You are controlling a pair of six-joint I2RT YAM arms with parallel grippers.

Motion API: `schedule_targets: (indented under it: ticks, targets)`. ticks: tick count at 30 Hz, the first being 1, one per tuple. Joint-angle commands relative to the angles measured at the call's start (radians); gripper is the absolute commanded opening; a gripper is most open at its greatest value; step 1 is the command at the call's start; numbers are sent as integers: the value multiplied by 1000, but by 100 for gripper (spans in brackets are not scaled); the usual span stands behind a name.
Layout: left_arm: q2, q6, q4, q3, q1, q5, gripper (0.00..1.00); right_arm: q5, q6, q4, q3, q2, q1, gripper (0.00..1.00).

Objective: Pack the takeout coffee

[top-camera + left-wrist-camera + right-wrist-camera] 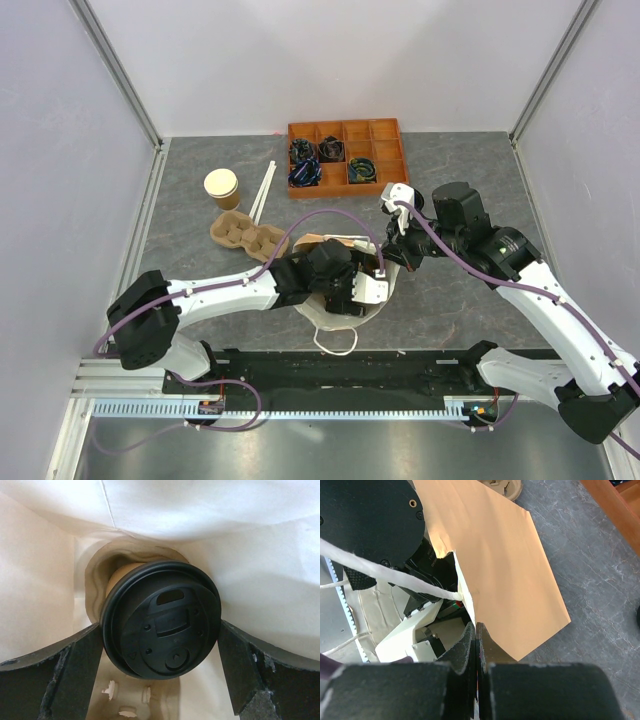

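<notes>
The takeout coffee (162,610), a brown paper cup with a black lid, sits inside the paper bag (372,300), in a well of a moulded pulp carrier (95,585). My left gripper (160,652) reaches into the bag; its two fingers (87,665) are open on both sides of the lid. In the top view the left gripper (350,285) fills the bag's mouth and hides the cup. My right gripper (477,640) is shut on the bag's rim (465,600) and holds the mouth open; it shows in the top view (390,258) at the bag's right edge.
A lidless tan cup (222,188) stands at the back left, next to a pulp cup carrier (245,235) and white sticks (263,190). An orange tray (385,150) with black items in its compartments stands at the back. The bag's white handle (395,577) hangs in a loop.
</notes>
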Motion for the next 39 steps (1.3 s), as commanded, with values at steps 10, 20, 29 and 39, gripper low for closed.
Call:
schedule_targets:
  ticks: [10, 20, 29, 39]
  targets:
    - [-32, -49, -134, 84, 11, 25, 92, -53, 27, -74, 80, 36, 5, 0]
    - [-77, -62, -237, 130, 10, 71, 97, -96, 55, -106, 103, 70, 3, 0]
    - [-120, -77, -263, 170, 10, 105, 99, -96, 46, -112, 104, 96, 2, 0]
    - [-161, -66, -271, 193, 10, 114, 90, -75, 32, -117, 104, 114, 2, 0]
